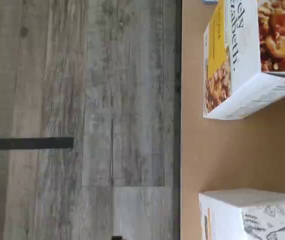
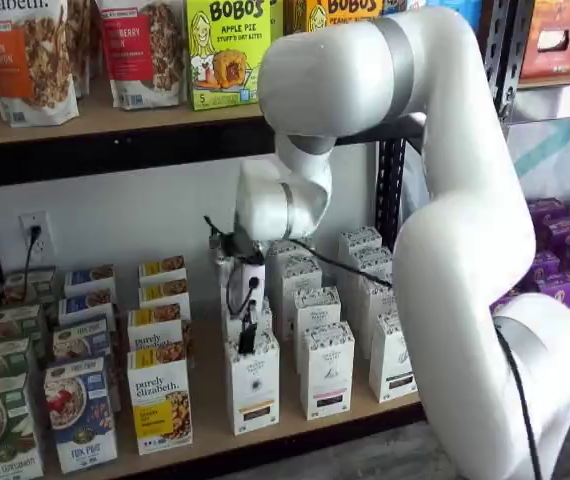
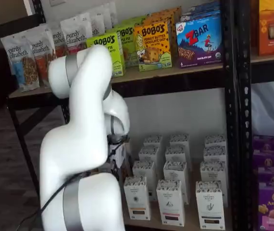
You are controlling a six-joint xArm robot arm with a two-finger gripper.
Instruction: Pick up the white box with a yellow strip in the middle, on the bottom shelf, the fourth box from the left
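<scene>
One narrow carton — the white box (image 2: 253, 383), upright at the front of the bottom shelf (image 2: 295, 432) — stood behind the end effector (image 2: 248, 340), fingers seen edge-on, open or closed impossible to tell.

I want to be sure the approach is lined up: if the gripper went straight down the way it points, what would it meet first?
Most likely the floor in front of the shelf: the gripper hangs pointing down past the shelf's edge. Depth is unclear, so it may sit slightly off.
</scene>
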